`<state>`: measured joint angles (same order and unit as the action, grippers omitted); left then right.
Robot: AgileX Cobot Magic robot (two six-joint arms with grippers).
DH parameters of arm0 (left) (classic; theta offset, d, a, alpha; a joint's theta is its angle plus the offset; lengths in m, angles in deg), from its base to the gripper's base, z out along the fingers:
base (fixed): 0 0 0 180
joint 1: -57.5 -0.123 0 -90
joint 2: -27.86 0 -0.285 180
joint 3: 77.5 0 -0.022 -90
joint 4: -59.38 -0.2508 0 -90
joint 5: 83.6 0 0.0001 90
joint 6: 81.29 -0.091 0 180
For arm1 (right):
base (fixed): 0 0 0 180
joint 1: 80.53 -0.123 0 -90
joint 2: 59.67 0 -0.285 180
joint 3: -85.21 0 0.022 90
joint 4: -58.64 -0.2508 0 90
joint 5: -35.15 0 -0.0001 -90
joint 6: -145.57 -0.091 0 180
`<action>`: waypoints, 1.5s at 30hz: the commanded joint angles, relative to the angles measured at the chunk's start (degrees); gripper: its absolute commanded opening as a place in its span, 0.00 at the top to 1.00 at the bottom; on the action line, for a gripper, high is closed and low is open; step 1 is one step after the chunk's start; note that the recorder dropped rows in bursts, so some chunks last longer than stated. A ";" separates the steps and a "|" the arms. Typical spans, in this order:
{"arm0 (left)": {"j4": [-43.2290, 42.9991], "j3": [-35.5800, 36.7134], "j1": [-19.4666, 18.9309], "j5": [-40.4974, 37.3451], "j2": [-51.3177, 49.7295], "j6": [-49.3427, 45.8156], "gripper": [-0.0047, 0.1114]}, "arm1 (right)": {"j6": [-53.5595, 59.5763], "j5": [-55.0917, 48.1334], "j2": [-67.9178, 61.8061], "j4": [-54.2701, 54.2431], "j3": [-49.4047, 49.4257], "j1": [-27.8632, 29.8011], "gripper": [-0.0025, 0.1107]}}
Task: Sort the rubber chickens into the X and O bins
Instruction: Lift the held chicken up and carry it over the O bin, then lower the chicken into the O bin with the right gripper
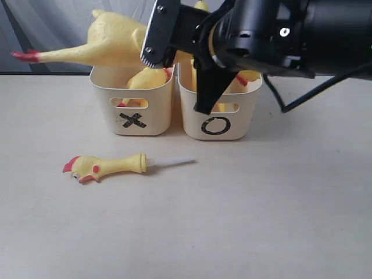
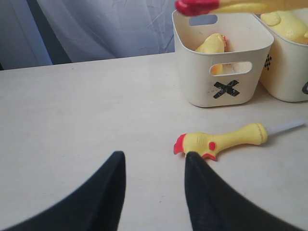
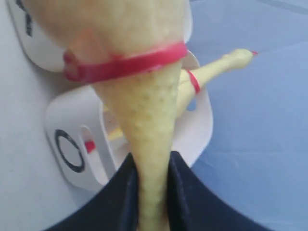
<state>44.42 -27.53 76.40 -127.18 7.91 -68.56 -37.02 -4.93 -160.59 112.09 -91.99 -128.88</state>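
My right gripper [image 3: 151, 161] is shut on the thin neck of a large red-collared rubber chicken [image 1: 110, 40]. That chicken hangs level above the X bin [image 1: 157, 116], with its red feet [image 2: 192, 6] pointing left. A second yellow chicken [image 2: 211, 43] lies inside the X bin [image 2: 202, 82]. A third chicken [image 3: 211, 72] lies in the O bin [image 1: 192, 110]. The small chicken [image 1: 107, 165] with its white stem [image 1: 171, 161] lies on the table in front of the X bin. My left gripper [image 2: 154, 156] is open well above the table, short of the small chicken's head [image 2: 197, 144].
The two bins stand side by side at the back of the beige table [image 1: 261, 215], in front of a blue-grey curtain [image 2: 96, 29]. The right arm's black body [image 1: 279, 35] looms over the O bin, with a cable [image 1: 302, 99] trailing to the right.
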 commanded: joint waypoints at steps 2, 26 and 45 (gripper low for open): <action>-0.08 0.23 0.07 0.79 0.44 0.08 0.62 | -1.04 -0.94 2.97 3.19 -0.17 4.84 0.99; -0.08 0.23 0.07 0.35 0.44 0.08 0.62 | -3.55 1.59 3.56 42.96 -0.17 23.25 0.99; 0.41 0.23 0.07 -0.03 0.44 0.08 0.62 | 14.93 9.48 -0.56 46.50 -0.17 25.70 0.99</action>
<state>44.46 -27.53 76.40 -127.20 7.91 -68.56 -23.83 4.89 -160.80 157.61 -91.99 -103.50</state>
